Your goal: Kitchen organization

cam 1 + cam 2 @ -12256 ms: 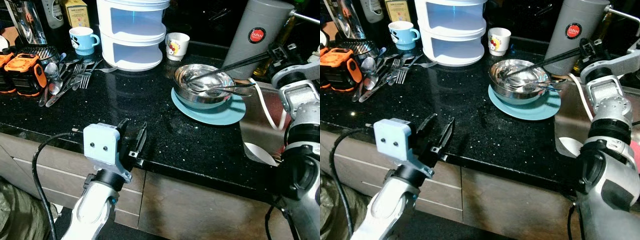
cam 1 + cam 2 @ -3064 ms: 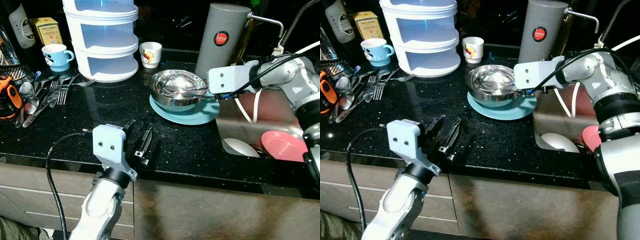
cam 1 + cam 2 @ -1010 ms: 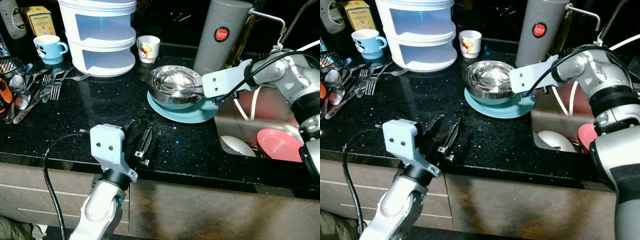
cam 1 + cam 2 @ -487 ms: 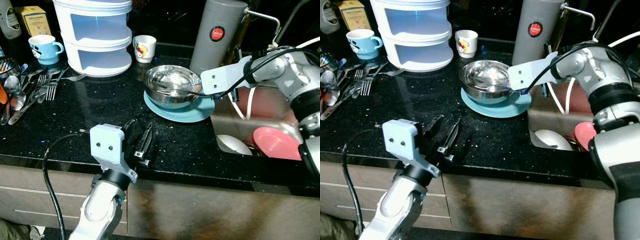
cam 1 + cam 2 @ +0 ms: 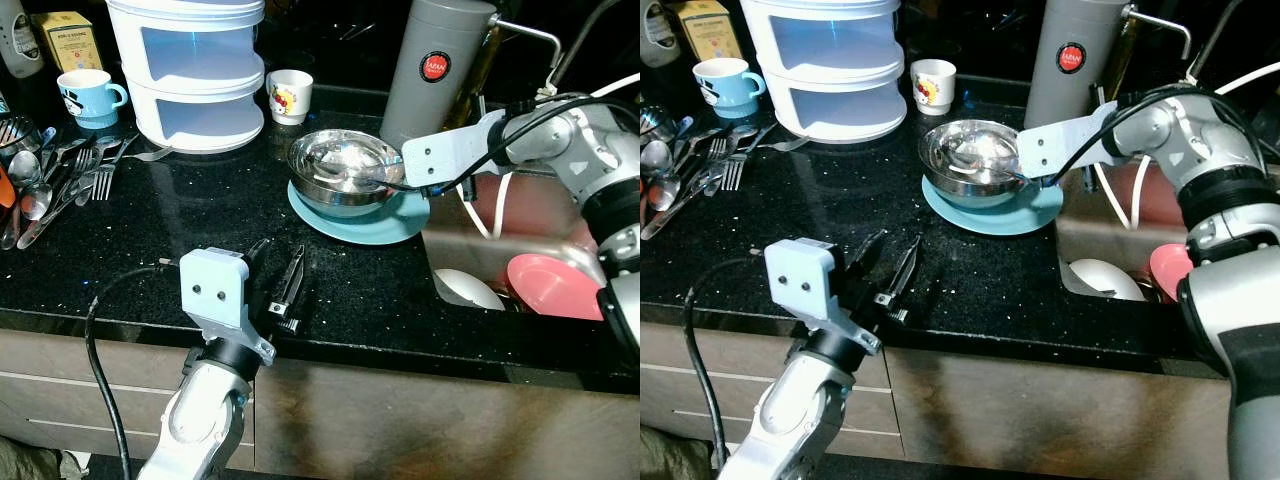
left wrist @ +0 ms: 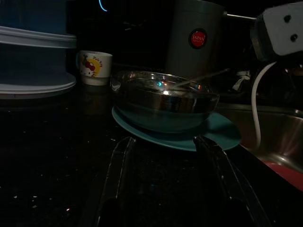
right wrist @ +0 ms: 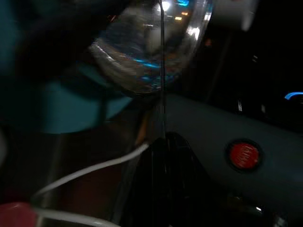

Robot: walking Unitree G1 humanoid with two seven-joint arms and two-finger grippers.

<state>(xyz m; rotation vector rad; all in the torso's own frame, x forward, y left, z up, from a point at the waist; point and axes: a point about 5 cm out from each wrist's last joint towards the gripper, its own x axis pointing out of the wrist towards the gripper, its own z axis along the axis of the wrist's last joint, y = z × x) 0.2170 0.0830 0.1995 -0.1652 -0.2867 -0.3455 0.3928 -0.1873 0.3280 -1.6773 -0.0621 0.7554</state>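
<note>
Right pincer at the steel bowl, pinching a thin utensil handle

The right pincer [image 5: 392, 181] sits at the right-hand rim of the steel bowl [image 5: 343, 170], its fingers pressed together on what looks like a thin metal utensil handle [image 7: 161, 71], though the dark wrist view leaves the exact item unsure. Over the last second the arm has barely moved relative to the bowl, so the grip seems settled and a lift is probably next. The bowl stands on the blue plate [image 5: 385, 222] on the black bench [image 5: 180, 215], beside the sink [image 5: 480, 262] holding a pink plate [image 5: 553, 287]. The left pincer [image 5: 279, 283] hovers spread over the bench's front edge, well short of the bowl. Loose cutlery [image 5: 70, 180] lies far left.
</note>
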